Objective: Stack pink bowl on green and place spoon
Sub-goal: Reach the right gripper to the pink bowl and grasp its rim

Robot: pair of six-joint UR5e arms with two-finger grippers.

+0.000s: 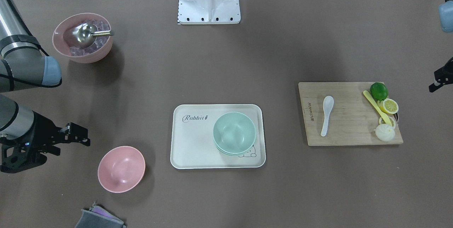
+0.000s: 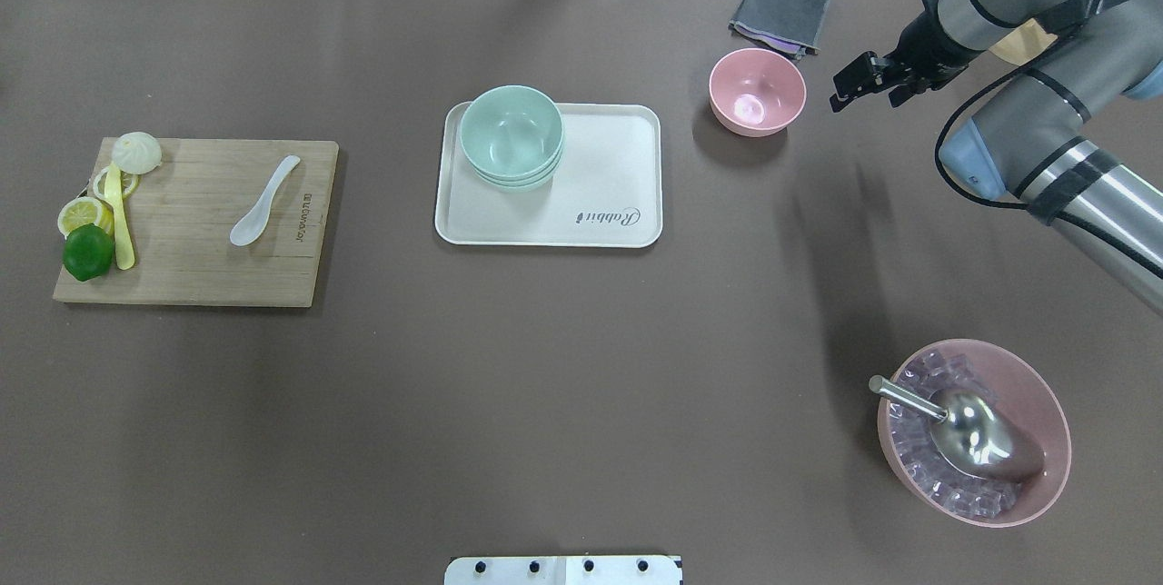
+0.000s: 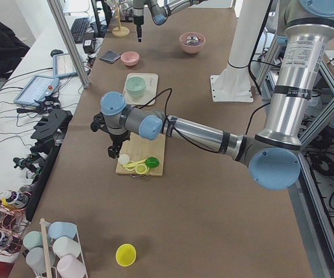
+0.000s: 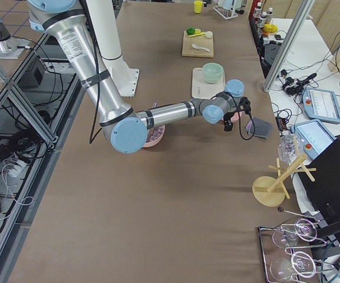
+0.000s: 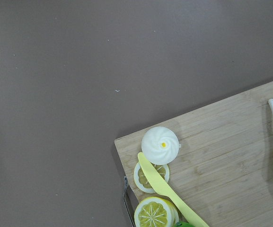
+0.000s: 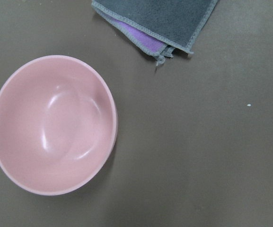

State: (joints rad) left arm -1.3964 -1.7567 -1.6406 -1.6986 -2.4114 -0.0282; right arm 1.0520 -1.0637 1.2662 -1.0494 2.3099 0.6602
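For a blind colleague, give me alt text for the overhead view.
An empty pink bowl sits beside the right arm's open fingers, right of a white tray holding stacked green bowls. A white spoon lies on a cutting board at far left; an ice-filled pink bowl with a metal scoop sits lower right.

Robotics lab. Evidence: brown-covered bench (image 3: pixel 184 231), aluminium frame post (image 3: pixel 68 40), teach pendant (image 3: pixel 36 90) beside bench, loose cables (image 4: pixel 13 168) on floor, robot arm (image 3: pixel 201 134), white pedestal (image 1: pixel 208 5) on bench.
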